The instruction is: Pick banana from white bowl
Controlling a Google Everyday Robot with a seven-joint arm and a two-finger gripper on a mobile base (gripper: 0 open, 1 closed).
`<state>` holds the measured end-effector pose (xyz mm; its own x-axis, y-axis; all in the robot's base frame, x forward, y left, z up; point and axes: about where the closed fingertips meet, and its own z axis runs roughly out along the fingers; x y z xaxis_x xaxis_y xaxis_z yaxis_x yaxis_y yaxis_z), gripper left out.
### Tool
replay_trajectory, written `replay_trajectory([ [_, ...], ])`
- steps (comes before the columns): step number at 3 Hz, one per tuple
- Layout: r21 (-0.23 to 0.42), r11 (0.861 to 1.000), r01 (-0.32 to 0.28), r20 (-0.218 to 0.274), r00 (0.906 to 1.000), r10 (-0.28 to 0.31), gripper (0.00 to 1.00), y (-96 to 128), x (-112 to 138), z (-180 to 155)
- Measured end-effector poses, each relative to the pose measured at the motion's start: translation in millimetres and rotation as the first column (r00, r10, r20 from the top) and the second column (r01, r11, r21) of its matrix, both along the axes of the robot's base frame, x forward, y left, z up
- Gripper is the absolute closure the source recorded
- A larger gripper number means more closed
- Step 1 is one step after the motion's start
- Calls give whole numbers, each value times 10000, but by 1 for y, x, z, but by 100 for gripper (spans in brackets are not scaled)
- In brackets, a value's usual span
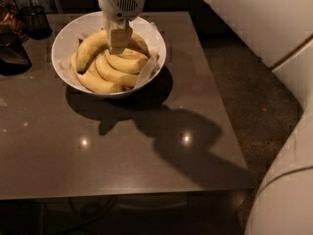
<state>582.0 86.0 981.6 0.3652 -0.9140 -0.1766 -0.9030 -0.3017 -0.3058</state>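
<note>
The white bowl (60, 39) stands at the back left of the dark table (122, 151) and holds several bananas. The banana (90, 46), the longest and most curved, arches over the top of the pile. My gripper (119, 39) comes straight down from the top edge onto the middle of that arch, its fingers closed across it. The banana's stem end is hidden. Shorter yellow bananas (116, 66) lie under it in the bowl.
Dark containers (35, 17) and a dark object (11, 54) stand at the table's left back edge. My white arm (288, 190) fills the right side. The table's right edge drops to a speckled floor (254, 97).
</note>
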Motion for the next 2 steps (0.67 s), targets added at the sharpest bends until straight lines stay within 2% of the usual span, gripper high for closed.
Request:
replay_trajectory([
  [2,103,9999,24,783,9969,-32,100,0,-25,31],
])
